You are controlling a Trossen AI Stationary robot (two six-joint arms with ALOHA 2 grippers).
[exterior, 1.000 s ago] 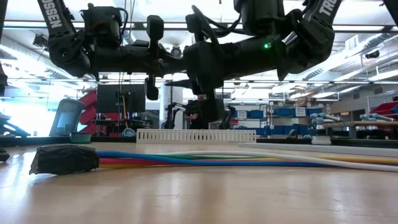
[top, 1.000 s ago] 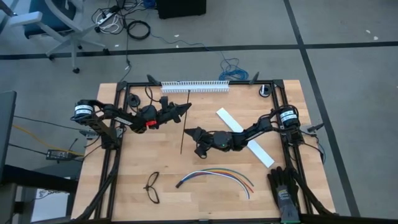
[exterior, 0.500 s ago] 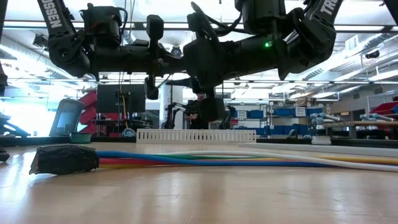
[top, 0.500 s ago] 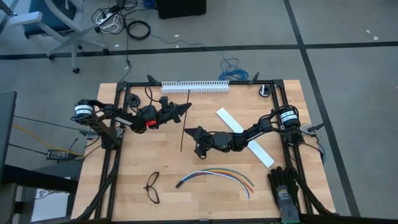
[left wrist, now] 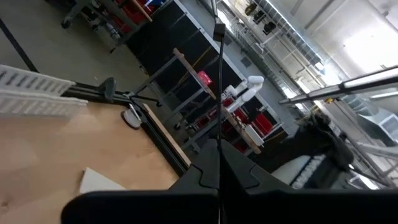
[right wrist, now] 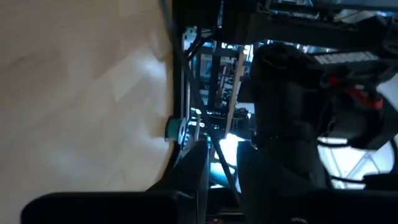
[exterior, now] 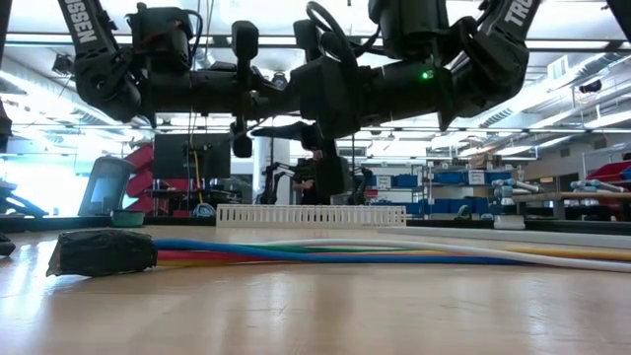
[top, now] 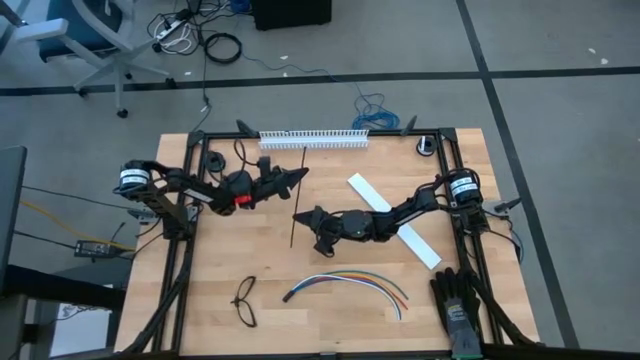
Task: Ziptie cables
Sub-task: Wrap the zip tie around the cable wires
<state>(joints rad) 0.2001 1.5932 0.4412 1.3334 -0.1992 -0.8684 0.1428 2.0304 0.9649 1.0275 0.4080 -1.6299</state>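
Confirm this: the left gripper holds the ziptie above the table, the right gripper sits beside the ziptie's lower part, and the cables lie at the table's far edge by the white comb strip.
Wrong on one point. The cables lie near the table's front edge, beside the glasses, as the high view shows. The rest stands: the left gripper holds the ziptie, and the right gripper sits beside its lower part.

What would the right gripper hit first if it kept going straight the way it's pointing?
Probably the ziptie. The right gripper points at it, its fingers either side of the strip in the wrist view. Beyond is the left gripper, though height is unclear.

Left gripper (top: 299, 174) closed; right gripper (top: 299, 216) narrowly parted
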